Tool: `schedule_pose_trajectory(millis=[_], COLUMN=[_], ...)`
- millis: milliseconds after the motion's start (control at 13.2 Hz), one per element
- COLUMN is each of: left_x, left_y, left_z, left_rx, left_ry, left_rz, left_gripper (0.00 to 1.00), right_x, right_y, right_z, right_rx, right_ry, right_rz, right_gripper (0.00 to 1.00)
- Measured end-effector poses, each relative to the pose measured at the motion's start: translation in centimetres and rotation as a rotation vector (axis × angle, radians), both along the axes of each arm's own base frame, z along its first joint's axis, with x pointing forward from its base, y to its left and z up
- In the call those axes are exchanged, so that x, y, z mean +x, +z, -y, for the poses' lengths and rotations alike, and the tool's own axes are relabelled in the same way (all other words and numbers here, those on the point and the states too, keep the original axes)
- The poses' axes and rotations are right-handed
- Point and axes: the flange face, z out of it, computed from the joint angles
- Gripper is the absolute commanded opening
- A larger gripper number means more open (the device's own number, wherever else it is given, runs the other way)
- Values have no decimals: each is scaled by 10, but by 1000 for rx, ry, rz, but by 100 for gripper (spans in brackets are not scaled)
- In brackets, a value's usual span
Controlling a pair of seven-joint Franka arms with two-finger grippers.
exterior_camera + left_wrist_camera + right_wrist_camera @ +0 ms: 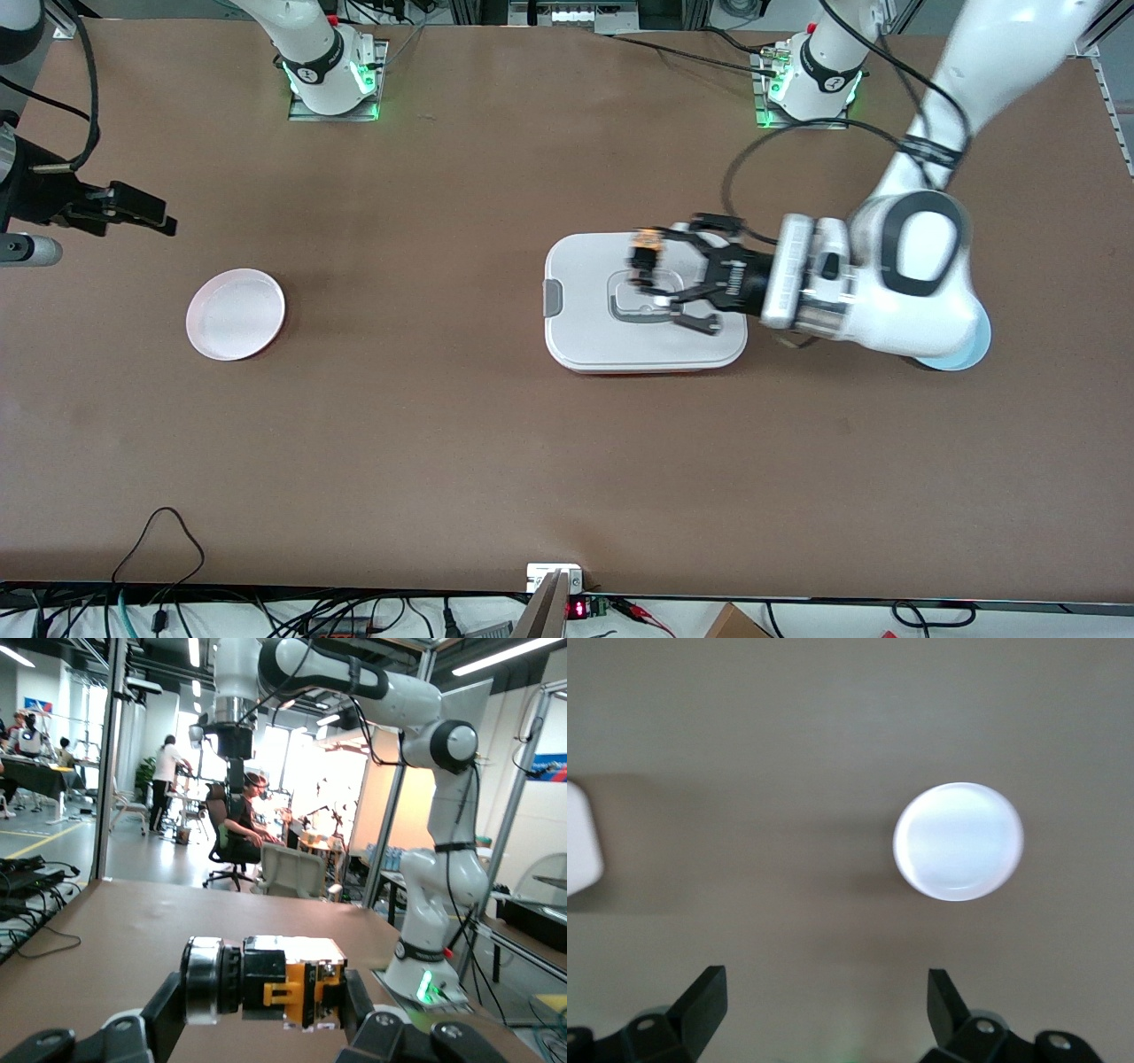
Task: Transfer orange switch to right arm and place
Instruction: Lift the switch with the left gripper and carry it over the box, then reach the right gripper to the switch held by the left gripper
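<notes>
While the left gripper (651, 283) hangs over the white lidded box (585, 341), its jaws are clenched on the orange switch (645, 252), which the left wrist view shows lying crosswise between the two fingers, silver collar at one end and orange-yellow side bits (301, 995) at the other. The right gripper (142, 213) moves through the air at the right arm's end of the counter (496, 461), above the pink plate (236, 315), with its jaws released and nothing between them.

The likely trouble lies in the handover. The left fingers cover only the two ends of the switch, so the right jaws would have much of its middle bare to take; but a bite on the round collar could slip, and if the left jaws let go before the right ones have closed firmly, the part would probably drop onto the box lid or the counter and roll. The two grippers are also well apart, so the approach must bring them close without the fingers colliding.

The pink plate is empty. The white box has its lid on, so its contents cannot be seen. A pale blue dish (970, 354) peeks out under the left arm; what it holds is hidden.
</notes>
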Motion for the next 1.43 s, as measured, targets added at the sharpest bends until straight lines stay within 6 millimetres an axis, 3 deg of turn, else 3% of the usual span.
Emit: schedule_pose_trajectory(millis=[226, 377, 453, 755, 1057, 1208, 1434], left_x=[-35, -60, -65, -67, -70, -68, -66], left_y=[5, 5, 6, 23, 21, 23, 27], left_z=[105, 149, 160, 173, 177, 176, 176], left_rx=[-39, -29, -20, -23, -16, -19, -25], left_ry=[123, 169, 188, 236, 246, 250, 253], left_rz=[-70, -102, -105, -105, -110, -107, -101], left_gripper=[0, 0, 0, 0, 0, 0, 0], right_x=[1, 9, 14, 24, 34, 35, 30], right_y=[-1, -13, -22, -52, -87, -99, -111], right_z=[-27, -45, -51, -74, -83, -90, -125], right_rx=[227, 370, 418, 646, 990, 1073, 1167], right_ry=[17, 6, 1, -20, -192, -239, -262], right_rz=[-20, -50, -69, -182, -338, -375, -428], right_gripper=[100, 100, 100, 100, 100, 100, 100])
